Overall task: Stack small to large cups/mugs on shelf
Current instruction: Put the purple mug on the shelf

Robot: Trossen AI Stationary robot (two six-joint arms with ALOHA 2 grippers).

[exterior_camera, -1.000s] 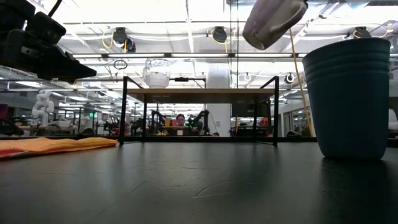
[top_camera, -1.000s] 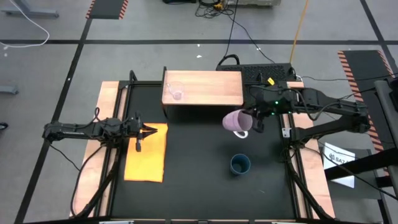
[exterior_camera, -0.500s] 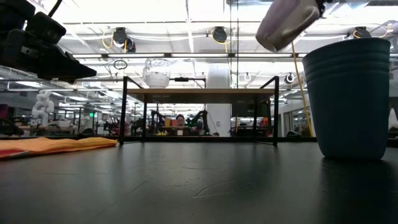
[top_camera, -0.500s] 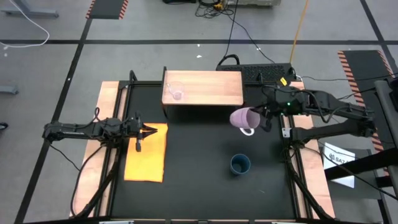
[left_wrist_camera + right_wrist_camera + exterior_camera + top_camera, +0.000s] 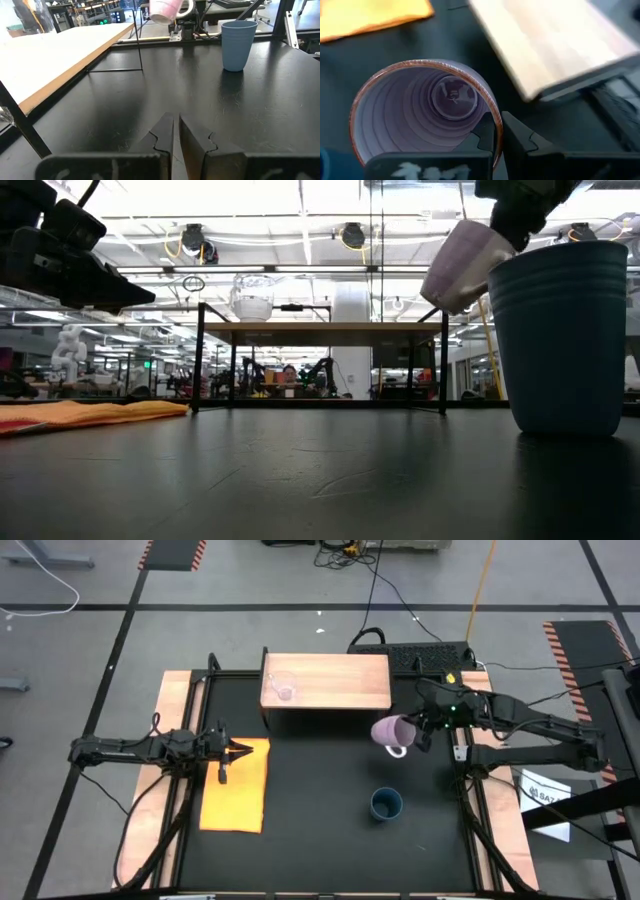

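Observation:
The light purple mug (image 5: 390, 730) is held in the air by my right gripper (image 5: 418, 727), right of the shelf's near right corner; it also shows in the low view (image 5: 462, 265). It lies tilted, mouth toward the gripper, handle (image 5: 397, 750) on its near side. The tiny clear glass cup (image 5: 283, 687) stands on the light-wood shelf (image 5: 335, 680), at its left end. The dark teal-blue cup (image 5: 386, 804) stands upright on the black table. My left gripper (image 5: 236, 750) is shut and empty over the yellow-orange mat (image 5: 235, 790). My right gripper holds the mug by its rim (image 5: 496, 131), one finger (image 5: 485, 131) inside the mug and the other finger (image 5: 520, 142) outside its wall. The fingers come from the table's right, slanting down. The mug is lifted clear and tilted, its bottom pointing down and left.
The shelf stands on thin black legs (image 5: 200, 355) at the table's far middle. A black power strip (image 5: 430, 655) and cables lie behind its right end. Wooden strips (image 5: 175, 740) edge the black table at left and right.
My right gripper has carried the purple mug a little toward the table's right edge and down, closer to the height of the teal cup's rim. The mug stays tilted in the hold.

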